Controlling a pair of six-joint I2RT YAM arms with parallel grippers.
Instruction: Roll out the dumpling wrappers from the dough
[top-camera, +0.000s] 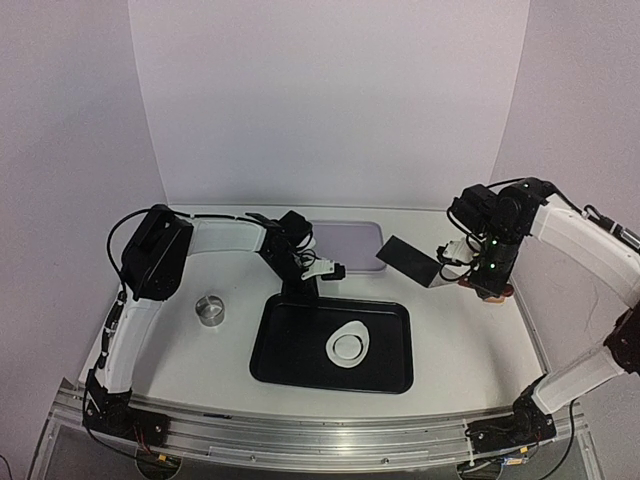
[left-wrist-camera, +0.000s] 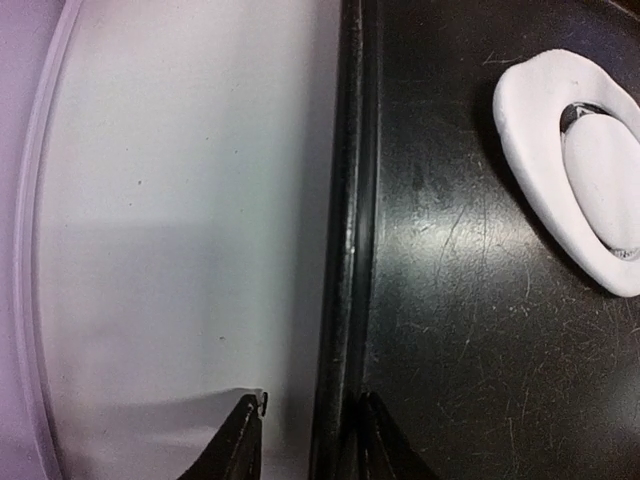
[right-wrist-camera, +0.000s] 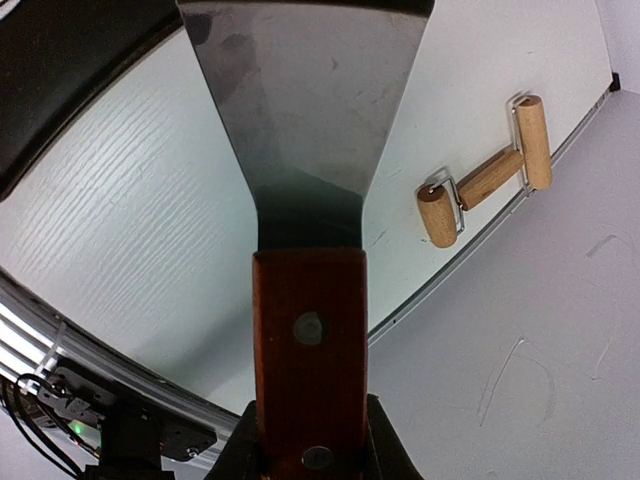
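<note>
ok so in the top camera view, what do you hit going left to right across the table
metal ring cutter → dough ring, lying in the black tray → spatula, held up off the table. left gripper and the pale board at the back left out, they overlap the tray.

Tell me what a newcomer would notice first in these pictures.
A white dough ring with a disc in its hole lies on the black tray at the centre. The right fingers grip a wooden-handled spatula right of the tray; the left fingers straddle the tray's far rim.
</note>
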